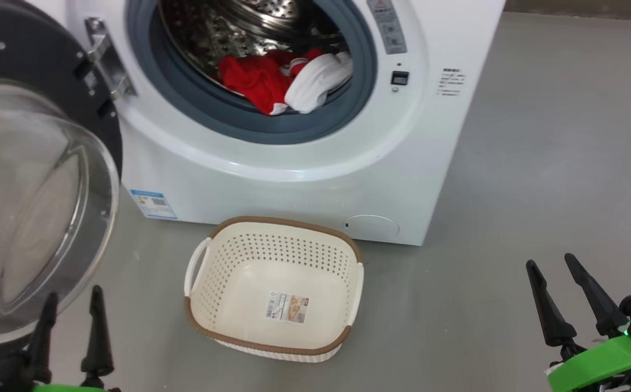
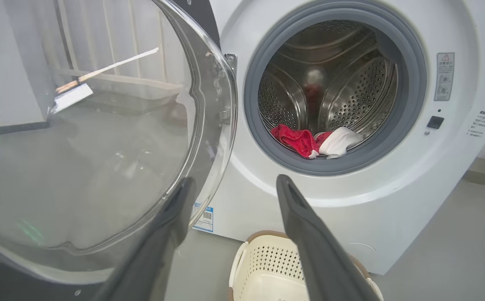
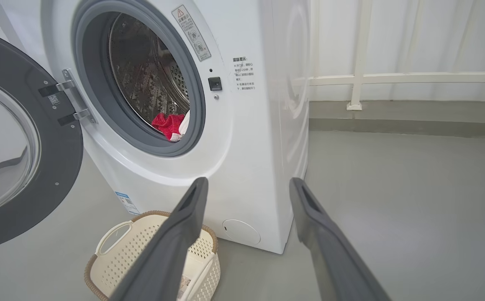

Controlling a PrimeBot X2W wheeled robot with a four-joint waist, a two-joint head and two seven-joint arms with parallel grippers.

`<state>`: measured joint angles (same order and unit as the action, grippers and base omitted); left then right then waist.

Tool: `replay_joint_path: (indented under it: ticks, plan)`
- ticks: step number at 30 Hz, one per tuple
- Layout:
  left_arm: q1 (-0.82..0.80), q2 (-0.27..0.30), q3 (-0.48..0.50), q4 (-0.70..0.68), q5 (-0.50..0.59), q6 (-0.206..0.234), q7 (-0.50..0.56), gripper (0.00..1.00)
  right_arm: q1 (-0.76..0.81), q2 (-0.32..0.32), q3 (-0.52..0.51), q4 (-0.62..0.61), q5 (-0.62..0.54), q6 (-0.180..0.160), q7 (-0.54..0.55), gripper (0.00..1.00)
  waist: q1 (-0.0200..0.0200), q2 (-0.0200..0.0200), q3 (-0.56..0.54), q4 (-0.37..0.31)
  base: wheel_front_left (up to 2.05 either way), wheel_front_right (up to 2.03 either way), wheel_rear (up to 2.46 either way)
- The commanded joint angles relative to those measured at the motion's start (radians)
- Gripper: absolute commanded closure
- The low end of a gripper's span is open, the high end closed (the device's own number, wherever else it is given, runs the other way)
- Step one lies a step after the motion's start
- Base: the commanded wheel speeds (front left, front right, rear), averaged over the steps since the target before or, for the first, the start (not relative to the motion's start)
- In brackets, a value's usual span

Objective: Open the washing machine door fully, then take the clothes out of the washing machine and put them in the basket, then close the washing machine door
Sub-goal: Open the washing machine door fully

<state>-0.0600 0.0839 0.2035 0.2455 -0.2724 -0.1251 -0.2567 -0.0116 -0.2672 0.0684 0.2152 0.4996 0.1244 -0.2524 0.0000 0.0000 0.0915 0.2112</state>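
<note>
The washing machine door [image 1: 32, 207] hangs swung out on its hinge at my left, its glass bowl bulging toward me. It is just beside the left gripper [image 1: 74, 294], whose fingers are spread wide with nothing between them. The right gripper [image 1: 550, 260] sits low on the other side, equally wide and empty, well apart from everything.

I judge the door is open far enough to leave the mouth free, so the opening step looks done. Just beyond, the basket [image 1: 282, 220] stands empty on the floor, close in front of the washing machine [image 1: 271, 190] and below its opening, which gives a garment drawn out only a short drop. Farthest in, the clothes [image 1: 255, 81], red with a white piece, lie bunched at the bottom front of the drum [image 1: 228, 27], against the grey gasket [image 1: 239, 117]. They are not yet taken out.
</note>
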Motion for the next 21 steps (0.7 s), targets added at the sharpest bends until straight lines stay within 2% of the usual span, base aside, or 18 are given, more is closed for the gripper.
replay_joint_path:
  ticks: [1,8,21]
  plan:
    - [0.001,0.029,0.003,-0.036,-0.010,-0.005,-0.005,0.00,0.010,-0.013,0.004,-0.025,-0.005,0.006,-0.009,0.00,0.0000,0.0000,-0.008,-0.050,0.00,0.00,0.00]
    - [0.024,0.030,-0.088,-0.060,-0.043,-0.006,-0.005,0.00,0.021,-0.005,-0.023,-0.029,-0.008,0.006,-0.009,0.00,0.0000,0.0000,-0.007,-0.118,0.00,0.00,0.00]
    - [0.029,0.035,-0.149,-0.086,-0.062,-0.006,-0.005,0.00,0.032,0.013,-0.055,-0.038,-0.015,0.006,-0.009,0.00,0.0000,0.0000,0.000,-0.222,0.00,0.00,0.00]
